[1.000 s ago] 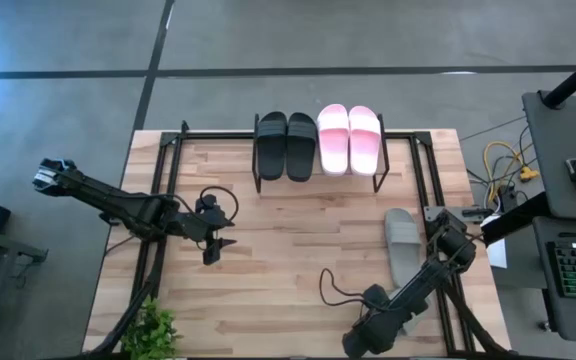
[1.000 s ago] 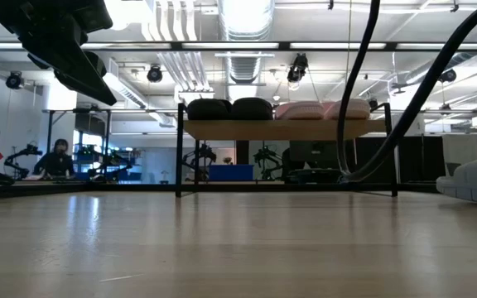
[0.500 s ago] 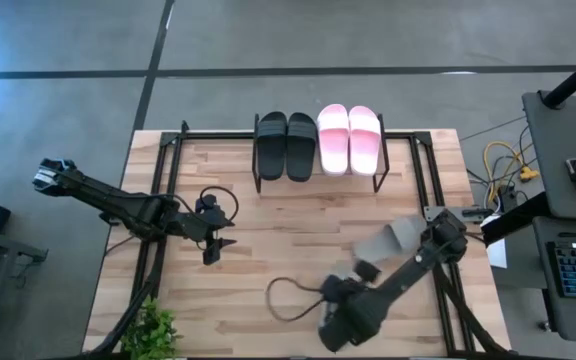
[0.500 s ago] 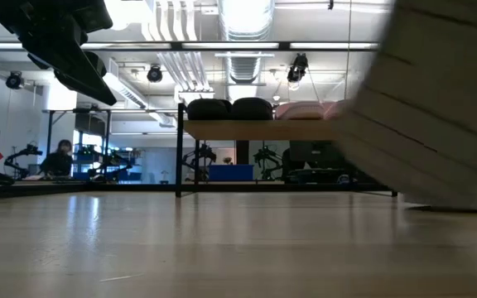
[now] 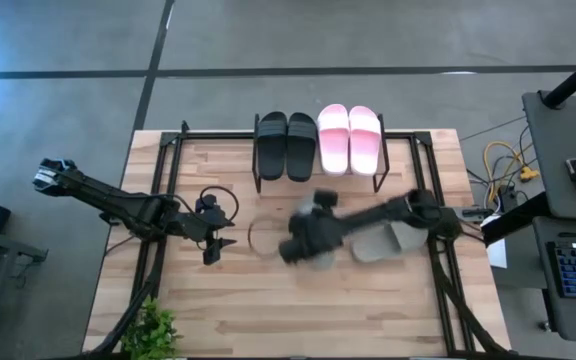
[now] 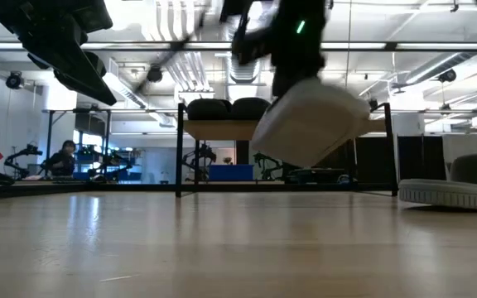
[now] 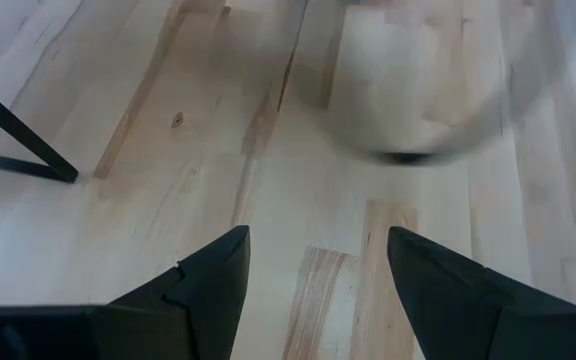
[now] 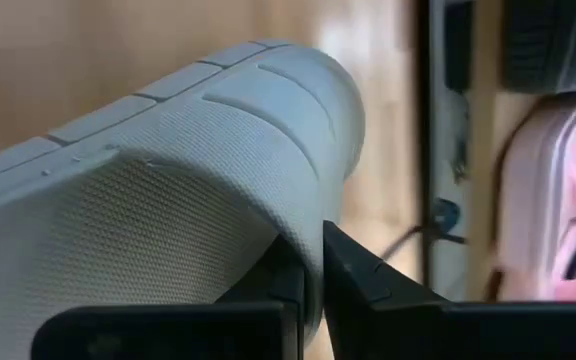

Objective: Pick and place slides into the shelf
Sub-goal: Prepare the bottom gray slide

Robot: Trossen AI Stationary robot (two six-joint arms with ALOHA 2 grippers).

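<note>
One grey slide [image 6: 309, 120] hangs tilted in the air over the table's middle, held by my right gripper [image 5: 303, 243], which is shut on it. My right arm's cable shows as a blur [image 7: 418, 90] in the left wrist view. The other grey slide [image 5: 383, 240] lies sole down on the table to the right. The shelf [image 6: 247, 130] stands at the far edge. Two black slides [image 5: 286, 145] and two pale pink slides [image 5: 349, 138] lie on its top board. My left gripper [image 5: 211, 250] hovers open above the table's left part, apart from everything. My right gripper [image 8: 313, 240] pinches the grey slide between its two fingers at the edge of its strap; I cannot tell which end. The slide is lifted clear of the table and hangs tilted below the gripper [image 6: 284, 41].
Bare wooden table [image 5: 268, 300] lies in front of the shelf and toward the near edge. A small green plant [image 5: 153, 330] stands at the near left corner. Cables trail from both arms. A person [image 6: 60, 157] sits far off in the room behind.
My right arm has swung fast from the near right part of the table leftward and toward the far edge, to the middle. It carried the grey slide, lifted clear, close past the low camera. The other grey slide stayed on the right.
</note>
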